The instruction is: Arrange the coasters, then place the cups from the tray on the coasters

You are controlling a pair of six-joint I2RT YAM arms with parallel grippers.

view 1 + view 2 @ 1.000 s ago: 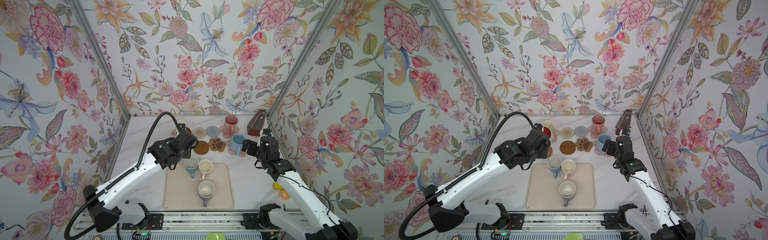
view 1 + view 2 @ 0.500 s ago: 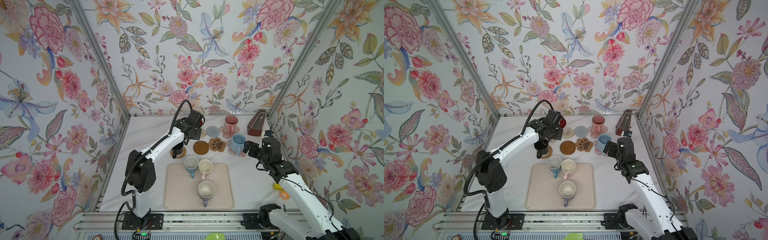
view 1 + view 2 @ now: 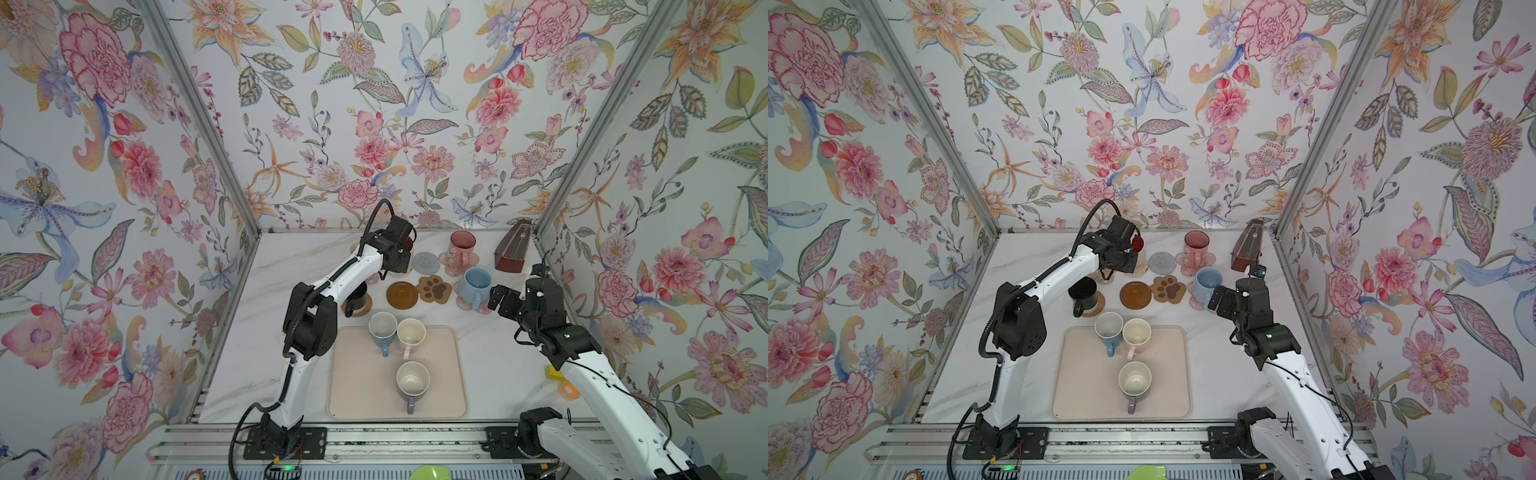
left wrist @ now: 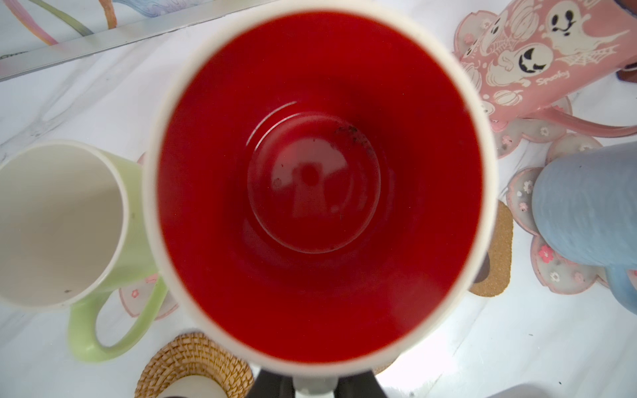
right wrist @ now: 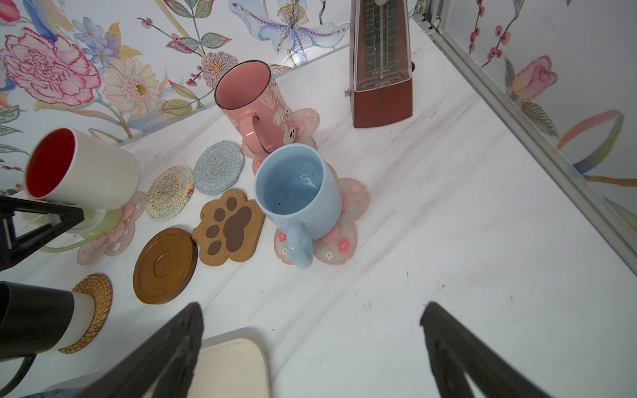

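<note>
Left gripper (image 4: 315, 386) grips the handle of the white ceramic mug with red interior (image 4: 317, 179), upright near the floral back wall (image 5: 103, 69) — light green mug (image 4: 69, 224) crowds one side, the uncovered beige woven round coaster (image 5: 169, 197) lies just beside. Right gripper (image 5: 310, 310) gapes wide, empty, over bare marble tabletop (image 5: 448, 224) beside the beige rounded tray (image 5: 234, 365).

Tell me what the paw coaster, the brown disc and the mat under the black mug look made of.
Paw coaster: likely cork, matte, speckled grain.
Brown disc: probably wood, smooth, slight sheen, turned rings.
Mat under the black mug: woven rattan or similar, coiled strands.
</note>
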